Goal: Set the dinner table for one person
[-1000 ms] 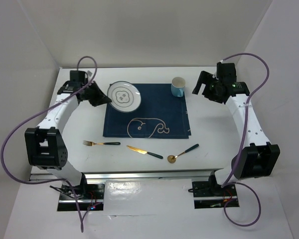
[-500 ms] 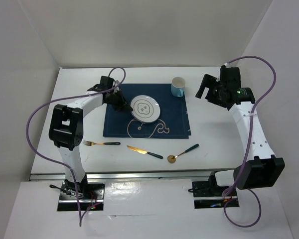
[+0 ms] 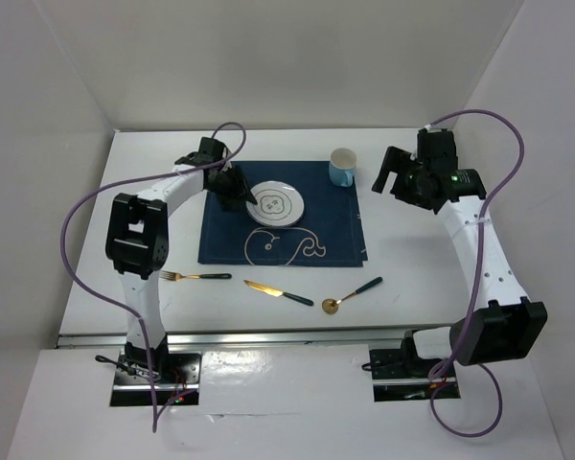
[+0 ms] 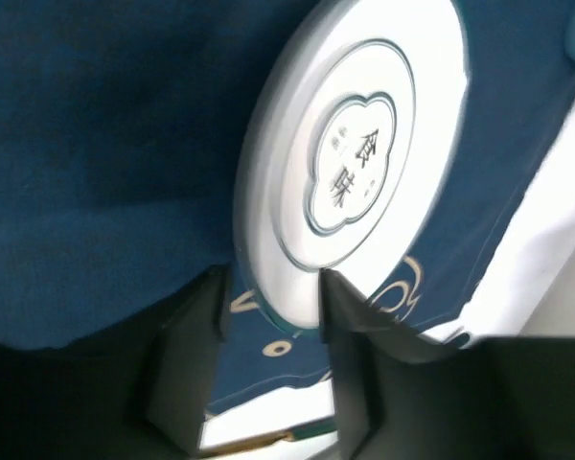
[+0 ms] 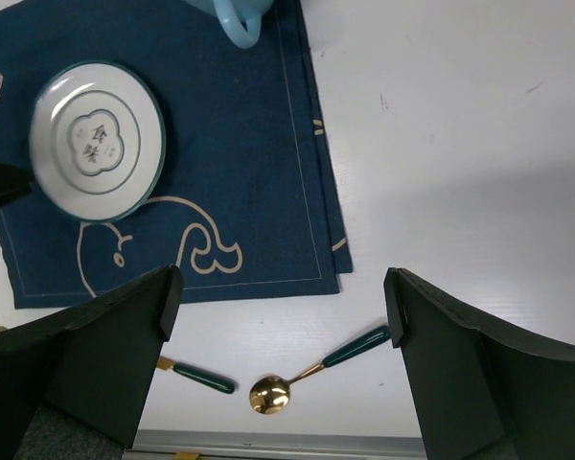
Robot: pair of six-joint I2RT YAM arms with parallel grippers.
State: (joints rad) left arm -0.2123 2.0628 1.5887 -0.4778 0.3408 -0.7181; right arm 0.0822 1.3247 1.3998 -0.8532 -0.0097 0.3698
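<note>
Tabletop [image 3: 412, 259] fills mid-frame in the top view, with the rail along its lower edge. Blue mat [image 3: 335, 230] sits at centre. Plate [image 3: 276, 203] lies on the mat's upper middle, cup [image 3: 342, 168] at its upper right corner.

Left claw [image 4: 270, 283] is partly parted with the plate's rim between its fingers; we cannot tell if they touch it. Right claw [image 5: 283, 278] is wide open and empty, right of the cup.

Fork [image 3: 194, 276], knife [image 3: 278, 292] and spoon [image 3: 350, 295] lie in a row below the mat.

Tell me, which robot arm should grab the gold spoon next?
Right, probably. The spoon lies on the right arm's side of the dinner table, and the right gripper is open and empty. The left gripper is far across, at the rim of the plate on the placemat.
</note>
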